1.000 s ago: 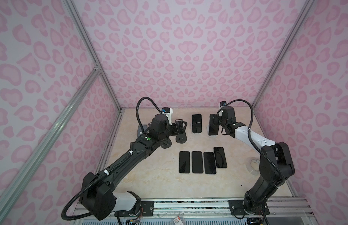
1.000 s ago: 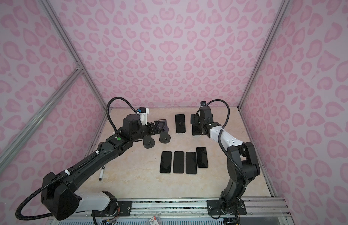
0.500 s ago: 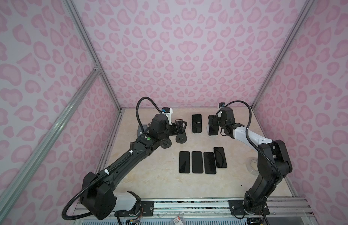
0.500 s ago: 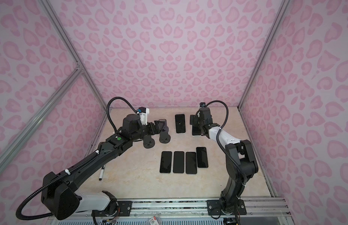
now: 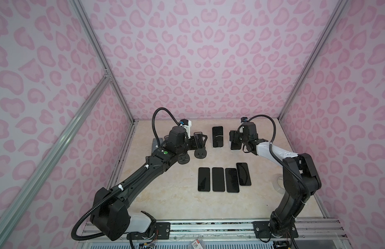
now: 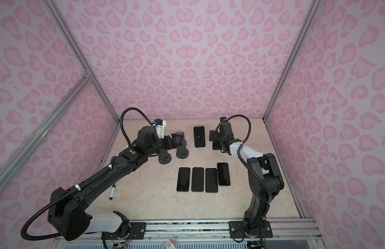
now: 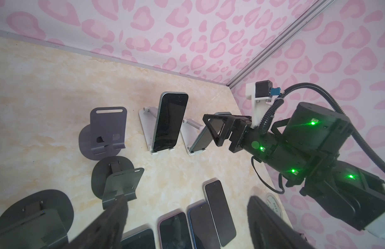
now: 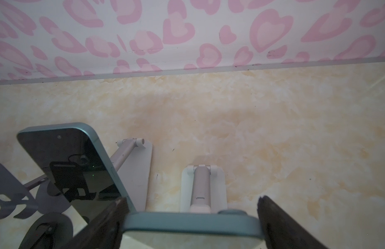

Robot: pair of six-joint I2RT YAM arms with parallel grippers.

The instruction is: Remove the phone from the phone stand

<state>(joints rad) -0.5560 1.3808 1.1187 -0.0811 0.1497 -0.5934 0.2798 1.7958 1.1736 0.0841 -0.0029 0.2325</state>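
A teal phone (image 8: 191,224) leans on a white phone stand (image 8: 203,187) at the back right of the table, still seated in it (image 7: 199,138). My right gripper (image 8: 191,199) straddles the phone's top edge, and its fingers sit either side of it but have not yet closed on it. In both top views the gripper (image 5: 233,137) covers the phone's upper part (image 6: 215,145). My left gripper (image 7: 187,226) hangs open over the black stands (image 5: 198,140) with nothing between its fingers.
A second phone (image 5: 217,137) leans on another white stand just left of the first one. Three empty black stands (image 7: 107,129) (image 7: 120,183) (image 7: 32,215) sit near the left gripper. Several phones (image 5: 224,180) lie flat mid-table. A pen (image 6: 112,190) lies left; a clear disc (image 5: 280,183) lies right.
The right gripper has lowered slightly, onto the phone, and its fingers have begun to close around it. The left arm has stayed where it was.
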